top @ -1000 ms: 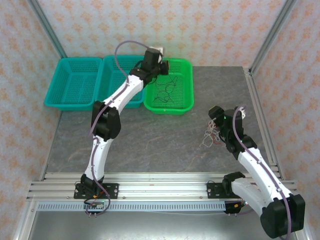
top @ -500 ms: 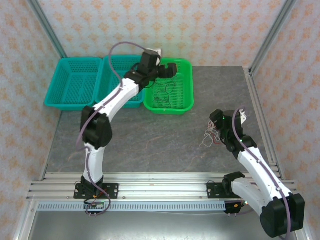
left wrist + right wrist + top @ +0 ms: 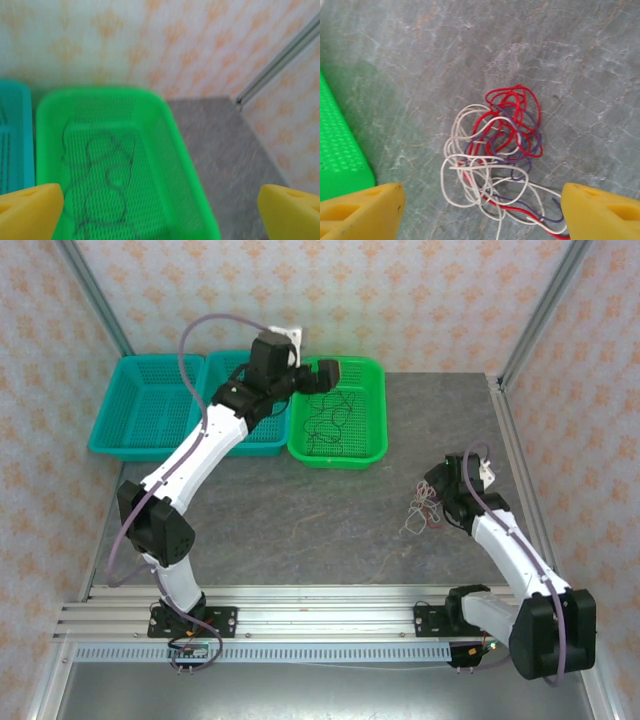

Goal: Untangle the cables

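Cables [image 3: 495, 150] on table [image 3: 570, 60] just ahead of wide-spread right end effector [image 3: 482, 212]

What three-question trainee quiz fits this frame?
1. True or false: the tangle of red, white and purple wires lies inside the green plastic mesh basket.
2. The thin wires in that basket are: A red, B black, C white.
3. Fill in: the right gripper above the tangle is ___ (open/shut).
Key: 1 false, it lies on the grey table; 2 B; 3 open.
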Tool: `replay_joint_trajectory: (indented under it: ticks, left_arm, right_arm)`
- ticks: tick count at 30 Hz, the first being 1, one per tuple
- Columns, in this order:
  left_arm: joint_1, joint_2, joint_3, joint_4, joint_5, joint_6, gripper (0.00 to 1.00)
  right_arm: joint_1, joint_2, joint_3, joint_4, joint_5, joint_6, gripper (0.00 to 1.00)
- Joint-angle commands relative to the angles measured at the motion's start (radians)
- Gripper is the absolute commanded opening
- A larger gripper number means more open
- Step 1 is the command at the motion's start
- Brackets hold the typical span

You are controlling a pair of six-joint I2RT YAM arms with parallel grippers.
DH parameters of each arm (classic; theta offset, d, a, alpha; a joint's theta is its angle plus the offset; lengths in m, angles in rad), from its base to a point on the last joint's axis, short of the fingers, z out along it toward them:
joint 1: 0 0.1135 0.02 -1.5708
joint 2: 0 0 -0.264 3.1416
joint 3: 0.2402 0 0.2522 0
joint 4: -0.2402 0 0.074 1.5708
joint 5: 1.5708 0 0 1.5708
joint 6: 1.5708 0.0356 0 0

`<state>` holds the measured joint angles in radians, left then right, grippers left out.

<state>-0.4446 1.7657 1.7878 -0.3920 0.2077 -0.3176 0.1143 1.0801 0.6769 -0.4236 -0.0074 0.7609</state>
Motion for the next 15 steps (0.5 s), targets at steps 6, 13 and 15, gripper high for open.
replay_joint_trajectory:
  ticks: [6,13,15]
  left_arm:
    - [-0.049,-0.352,-0.296,0.074,0.054,0.059,1.0]
    - [-0.058,-0.5,-0.463,0.043,-0.002,0.099,1.0]
    - [-0.057,-0.518,-0.488,0.024,-0.013,0.1,1.0]
  right_arm:
    - [-0.05,0.243,0.095,-0.007,-0.16,-0.145,0.84]
    - [-0.029,0.436,0.172,0.064,-0.32,-0.29,0.41]
    - [0.01,0.44,0.177,0.044,-0.353,-0.344,0.26]
